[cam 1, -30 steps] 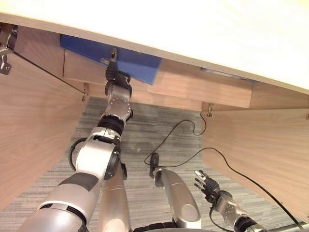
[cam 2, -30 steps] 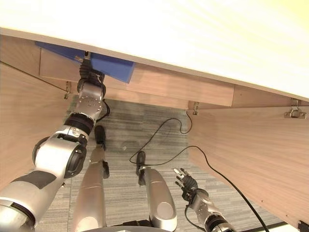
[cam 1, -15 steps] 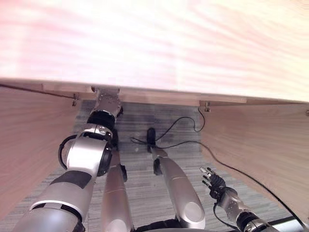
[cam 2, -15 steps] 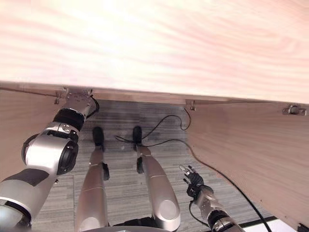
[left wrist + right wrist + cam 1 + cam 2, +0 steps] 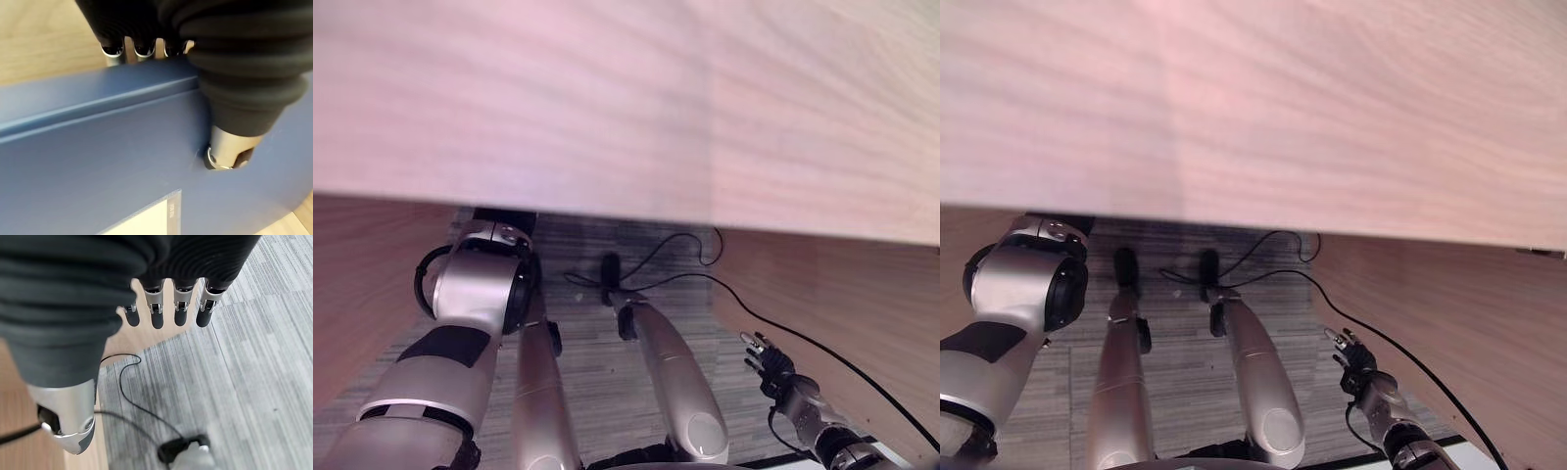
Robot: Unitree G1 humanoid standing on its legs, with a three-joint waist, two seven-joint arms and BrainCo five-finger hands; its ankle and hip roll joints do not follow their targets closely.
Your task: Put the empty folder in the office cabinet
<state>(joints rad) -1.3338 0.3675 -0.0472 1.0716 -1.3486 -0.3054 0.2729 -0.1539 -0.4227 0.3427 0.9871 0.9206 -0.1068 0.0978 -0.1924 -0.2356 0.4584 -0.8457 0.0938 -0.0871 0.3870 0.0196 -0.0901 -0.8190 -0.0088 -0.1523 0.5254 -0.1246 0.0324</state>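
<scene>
The blue folder (image 5: 98, 161) with a white label (image 5: 146, 220) lies against the light wood of the cabinet in the left wrist view. My left hand (image 5: 227, 149) is shut on it: the fingers (image 5: 113, 49) hook over its far edge and the thumb presses on its face. In the eye views my left arm (image 5: 480, 284) runs up under the cabinet's wooden top (image 5: 626, 98), which hides that hand and the folder. My right hand (image 5: 773, 367) hangs low on the right, open and holding nothing, with its fingers (image 5: 156, 313) straight above the grey carpet.
An open cabinet door (image 5: 842, 284) stands on the right, close to my right hand, and another wooden door (image 5: 362, 284) on the left. Striped grey carpet (image 5: 234, 382) lies between them.
The camera has shifted, so the cabinet's top now covers the shelf, the folder and my left hand, which showed a second ago. My right hand stays low and open.
</scene>
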